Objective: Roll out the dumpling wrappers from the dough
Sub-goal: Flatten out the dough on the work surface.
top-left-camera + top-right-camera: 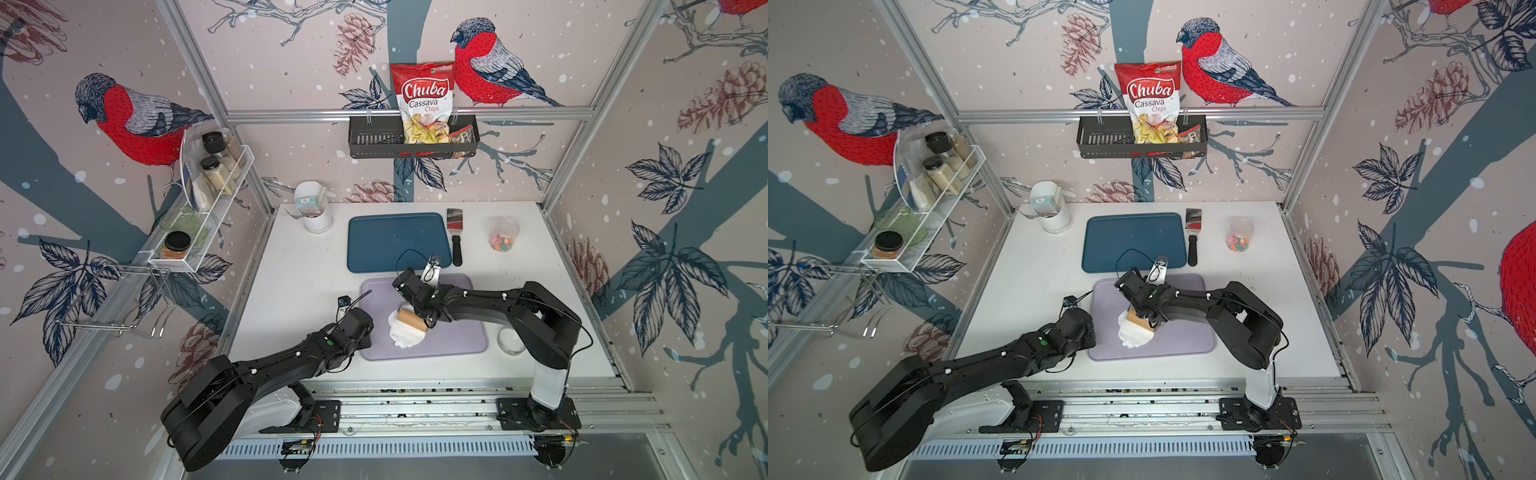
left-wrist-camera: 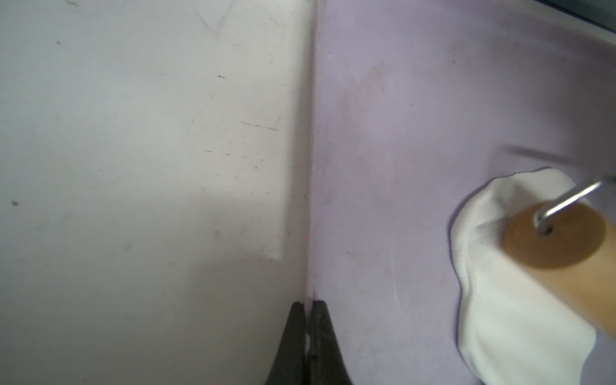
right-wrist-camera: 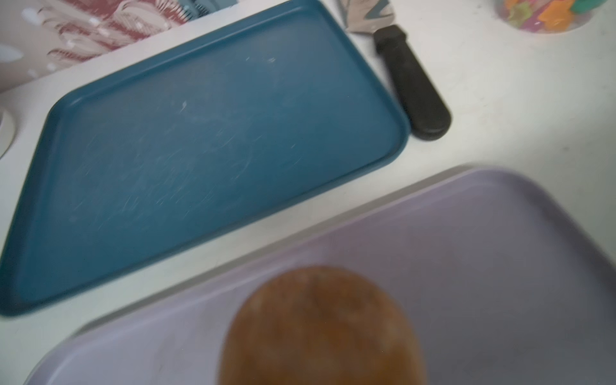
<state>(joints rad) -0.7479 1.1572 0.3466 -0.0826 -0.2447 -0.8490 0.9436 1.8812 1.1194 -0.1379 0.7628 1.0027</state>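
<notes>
The dough (image 1: 405,334) (image 2: 500,300) lies flattened and ragged on the lilac tray (image 1: 453,340), left of its middle. A wooden roller (image 1: 412,319) (image 2: 560,240) rests across the dough's far part. My right gripper (image 1: 429,319) is shut on the roller's brown wooden handle (image 3: 320,326), which hides its fingers in the right wrist view. My left gripper (image 2: 309,305) is shut at the tray's left edge, and the tray's rim (image 2: 311,166) runs in between the fingertips. No dumpling wrappers are in view.
Behind the lilac tray lies a blue tray (image 1: 399,243), with a black-handled spatula (image 1: 456,237) to its right and a cup of coloured pieces (image 1: 503,235) beyond. A white holder (image 1: 316,212) stands at the back left. A round ring (image 1: 512,340) sits right of the lilac tray.
</notes>
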